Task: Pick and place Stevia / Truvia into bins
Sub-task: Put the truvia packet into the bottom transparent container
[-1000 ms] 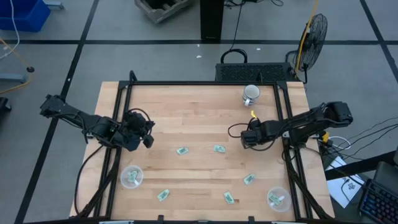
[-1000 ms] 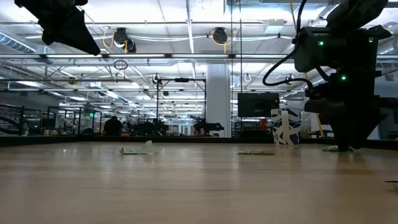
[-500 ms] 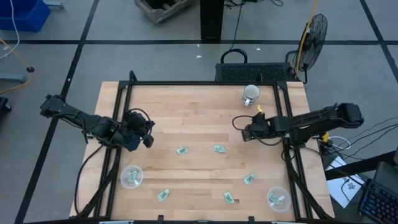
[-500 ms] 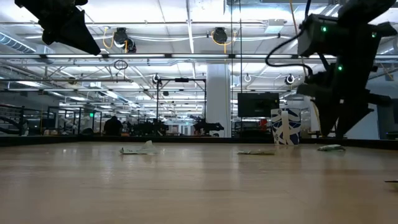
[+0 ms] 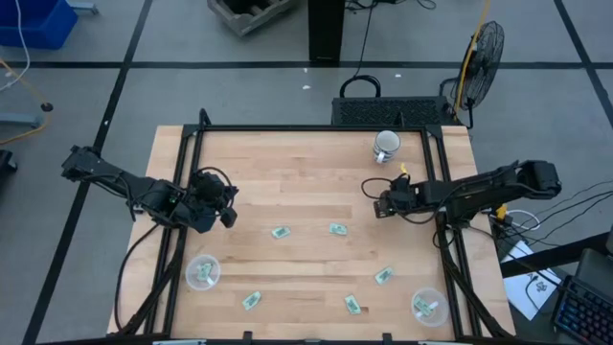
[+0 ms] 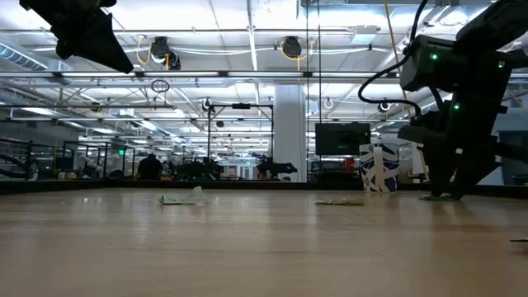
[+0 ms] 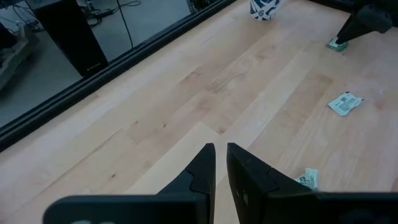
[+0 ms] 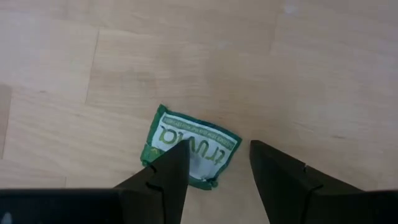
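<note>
Several pale green and white Truvia sachets lie flat on the wooden table, among them one sachet (image 5: 280, 232), another (image 5: 337, 229) and a third (image 5: 383, 276). My right gripper (image 5: 382, 205) is open and low over a further sachet (image 8: 189, 152), far of the table's middle; that sachet also shows in the low view (image 6: 432, 196). Its fingers point down, one in front of the sachet and one beside it. A clear cup (image 5: 202, 272) stands near the left near corner, a second cup (image 5: 428, 306) near the right near corner. My left gripper (image 7: 219, 150) is slightly open and hangs high over the left side (image 5: 230, 214). My right gripper comes at the sachet from above with one finger (image 8: 171, 168) over its printed face (image 8: 199, 144) and the other finger (image 8: 273, 165) on bare wood beside it. Whether a fingertip touches the paper, I cannot tell. The sachet lies flat on the table.
A white ceramic mug (image 5: 386, 146) stands near the far edge, just beyond my right gripper. A black frame (image 5: 306, 127) borders the table. Two more sachets (image 5: 352, 305) (image 5: 252, 301) lie along the near edge. Bare wood spreads across the table's middle.
My right gripper rose off the table and shifted a little toward the far edge, then came down again over the sachet. The sachet stayed flat on the wood.
</note>
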Available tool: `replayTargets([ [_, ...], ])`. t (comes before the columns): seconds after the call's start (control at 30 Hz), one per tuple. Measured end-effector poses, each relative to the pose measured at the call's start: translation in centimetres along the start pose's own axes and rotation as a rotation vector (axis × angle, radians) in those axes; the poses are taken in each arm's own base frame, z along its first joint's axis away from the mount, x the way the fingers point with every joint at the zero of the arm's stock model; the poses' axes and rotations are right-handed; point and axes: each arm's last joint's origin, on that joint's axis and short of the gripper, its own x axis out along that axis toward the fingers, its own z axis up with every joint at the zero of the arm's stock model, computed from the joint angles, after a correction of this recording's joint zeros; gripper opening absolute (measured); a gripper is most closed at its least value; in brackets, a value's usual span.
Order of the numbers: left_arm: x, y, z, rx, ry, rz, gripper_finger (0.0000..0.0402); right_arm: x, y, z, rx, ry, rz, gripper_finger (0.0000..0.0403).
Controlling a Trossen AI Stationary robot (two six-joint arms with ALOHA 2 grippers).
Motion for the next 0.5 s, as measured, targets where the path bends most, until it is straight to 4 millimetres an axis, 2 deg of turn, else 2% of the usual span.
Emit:
replayTargets([
  [0.2,0.00,0.00,0.00,0.000,0.000,0.000,0.0047,0.05,0.18,0.03,-0.081,-0.008,0.021,0.0159],
  [0.5,0.00,0.01,0.00,0.000,0.000,0.000,0.0047,0.07,0.32,0.10,-0.119,-0.023,0.033,0.0102],
])
